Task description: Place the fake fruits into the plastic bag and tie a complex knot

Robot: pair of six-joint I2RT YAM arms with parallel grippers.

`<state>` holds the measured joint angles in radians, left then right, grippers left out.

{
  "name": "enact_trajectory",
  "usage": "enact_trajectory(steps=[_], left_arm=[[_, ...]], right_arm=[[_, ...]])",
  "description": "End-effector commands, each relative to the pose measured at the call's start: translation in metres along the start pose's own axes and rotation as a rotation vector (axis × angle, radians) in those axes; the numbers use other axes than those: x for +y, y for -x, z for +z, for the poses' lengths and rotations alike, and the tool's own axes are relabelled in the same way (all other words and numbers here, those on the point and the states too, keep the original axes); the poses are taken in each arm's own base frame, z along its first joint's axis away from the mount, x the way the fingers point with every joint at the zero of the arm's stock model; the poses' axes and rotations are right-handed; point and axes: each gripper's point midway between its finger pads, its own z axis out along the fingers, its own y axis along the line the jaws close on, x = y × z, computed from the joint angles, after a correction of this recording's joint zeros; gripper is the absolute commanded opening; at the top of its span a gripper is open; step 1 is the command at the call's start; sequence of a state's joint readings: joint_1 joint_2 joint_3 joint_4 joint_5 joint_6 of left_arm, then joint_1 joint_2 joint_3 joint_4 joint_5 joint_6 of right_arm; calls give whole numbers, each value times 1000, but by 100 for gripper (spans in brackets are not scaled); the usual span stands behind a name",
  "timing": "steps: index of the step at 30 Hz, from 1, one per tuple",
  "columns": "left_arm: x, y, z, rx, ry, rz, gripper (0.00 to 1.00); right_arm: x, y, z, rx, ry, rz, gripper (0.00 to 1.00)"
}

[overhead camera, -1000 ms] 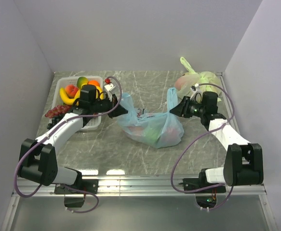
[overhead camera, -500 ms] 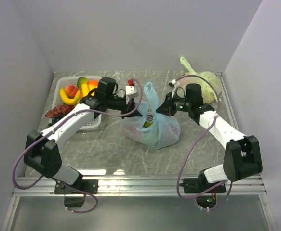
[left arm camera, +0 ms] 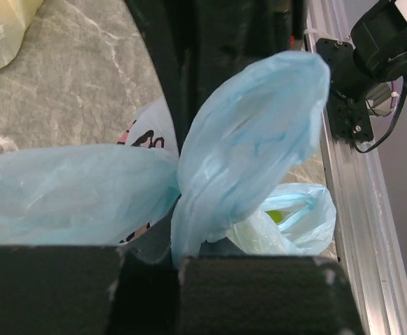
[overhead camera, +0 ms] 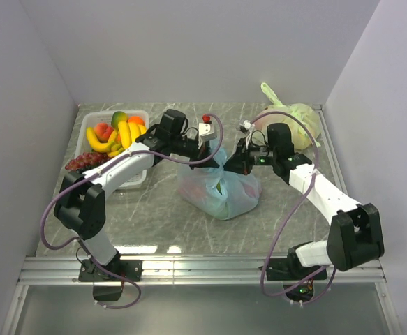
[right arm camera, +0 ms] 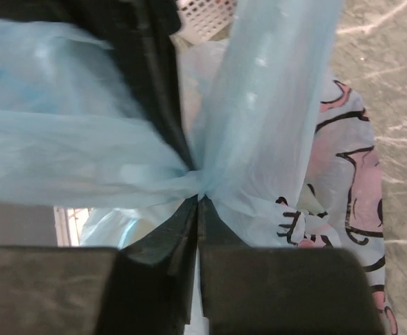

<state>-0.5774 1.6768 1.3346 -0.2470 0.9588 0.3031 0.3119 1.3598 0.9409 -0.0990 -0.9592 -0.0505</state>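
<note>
On the grey marbled tabletop (overhead camera: 154,218), you have both arms angled inward. The left arm (overhead camera: 123,169) and the right arm (overhead camera: 315,187) meet just above the plastic bag (overhead camera: 220,195). The bag sits at the centre, light blue and translucent, with green and pink shapes showing through it. At the far left a white basket (overhead camera: 135,179) holds fake fruits (overhead camera: 119,132): yellow bananas, an orange and a peach-coloured piece. A pale yellow-green tied bag (overhead camera: 301,118) rests in the far right corner. Dark grapes (overhead camera: 84,162) lie at the basket's near left corner. The left jaws are closed on a blue handle ear (left arm camera: 252,146), which stands up from between them. The right jaws are pinched tight on bunched blue plastic (right arm camera: 273,91), beside the bag's dark print.
</note>
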Motion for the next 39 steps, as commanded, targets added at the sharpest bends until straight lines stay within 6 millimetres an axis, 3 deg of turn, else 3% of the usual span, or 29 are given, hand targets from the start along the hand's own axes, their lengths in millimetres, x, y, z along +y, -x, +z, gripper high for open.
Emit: enact_trajectory(steps=[1, 5, 8, 9, 11, 13, 22, 28, 30, 32, 34, 35, 39], left_arm=[[-3, 14, 2, -43, -24, 72, 0], [-5, 11, 2, -38, -38, 87, 0], [-4, 11, 3, -34, -48, 96, 1], [-4, 11, 3, -34, -48, 103, 0], [-3, 11, 3, -30, -51, 115, 1], [-3, 11, 4, -25, -59, 120, 0], [-1, 5, 6, 8, -73, 161, 1], [-2, -1, 2, 60, -100, 254, 0], [0, 4, 1, 61, -107, 289, 1], [0, 4, 1, 70, -115, 299, 0], [0, 7, -1, 70, -113, 317, 0], [-1, 6, -1, 76, -117, 323, 0], [3, 8, -1, 76, -109, 329, 0]], right_arm=[[22, 11, -9, -25, 66, -107, 15], [23, 6, -8, -8, 82, -122, 21], [24, 6, -7, 1, 96, -139, 32], [23, 8, -6, -1, 96, -147, 41], [22, 9, -4, -1, 102, -159, 50], [22, 11, -1, 2, 108, -172, 55], [28, 12, 7, 9, 165, -212, 53], [31, -16, -4, 151, 208, -275, 55], [29, -17, -5, 168, 207, -290, 57], [29, -20, -6, 179, 215, -295, 82], [29, -19, -6, 183, 216, -312, 83], [28, -20, -6, 184, 214, -314, 95], [23, -14, -4, 145, 190, -267, 96]])
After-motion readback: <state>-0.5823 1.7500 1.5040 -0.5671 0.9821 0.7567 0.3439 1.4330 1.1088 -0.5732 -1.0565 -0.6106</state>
